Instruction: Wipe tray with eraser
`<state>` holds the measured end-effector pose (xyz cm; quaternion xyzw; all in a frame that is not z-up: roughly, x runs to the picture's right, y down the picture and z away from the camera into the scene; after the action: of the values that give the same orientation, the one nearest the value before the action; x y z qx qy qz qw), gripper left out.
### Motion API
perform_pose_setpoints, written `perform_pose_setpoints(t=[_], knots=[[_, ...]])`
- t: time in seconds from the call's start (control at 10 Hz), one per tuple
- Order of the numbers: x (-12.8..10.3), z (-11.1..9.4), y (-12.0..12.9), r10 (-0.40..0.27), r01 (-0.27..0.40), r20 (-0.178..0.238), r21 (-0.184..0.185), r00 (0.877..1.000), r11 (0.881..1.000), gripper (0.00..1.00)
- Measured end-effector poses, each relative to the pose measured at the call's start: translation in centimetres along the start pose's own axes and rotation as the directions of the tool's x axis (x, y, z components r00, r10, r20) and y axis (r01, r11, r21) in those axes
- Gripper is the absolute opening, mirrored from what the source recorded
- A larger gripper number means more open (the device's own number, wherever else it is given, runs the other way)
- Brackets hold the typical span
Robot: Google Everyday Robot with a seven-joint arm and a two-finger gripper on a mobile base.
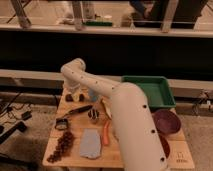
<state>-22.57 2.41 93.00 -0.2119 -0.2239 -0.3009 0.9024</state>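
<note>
No part of the wiping is judged to have been done. The gripper (75,98) is held low over the far left of the table (102,156), at about 11 o'clock from the table's middle. Its jaws are spread wide and nothing is gripped between them.

The eraser (93,114) is taken to be the small dark block near the table's middle, though this cannot be told for certain. It lies flat on the wood at about 4 o'clock from the gripper, apart from it and untouched. A tool (75,112) with a long dark handle is laid slantwise just beside it, at its 9 o'clock. A sponge (90,144) lies at its 6 o'clock and a carrot (106,132) at its 5 o'clock.

The tray (150,92) is set at the far right, at about 2 o'clock from the table's middle, well apart from both gripper and eraser. Nothing is seen lying in it.

Everything is therefore judged to be left. The eraser has yet to be reached and grasped, carried toward 2 o'clock, lowered into the tray and rubbed across its floor. Since the tool and the sponge lie so near the eraser, care would be needed that the right thing is taken.
</note>
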Motion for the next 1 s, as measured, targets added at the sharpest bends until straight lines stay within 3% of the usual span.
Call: perform_pose_setpoints(t=[1.0], knots=[[1.2,2.8,0.8,0.004,-0.003,0.019,-0.070,1.000,0.998,0.80]])
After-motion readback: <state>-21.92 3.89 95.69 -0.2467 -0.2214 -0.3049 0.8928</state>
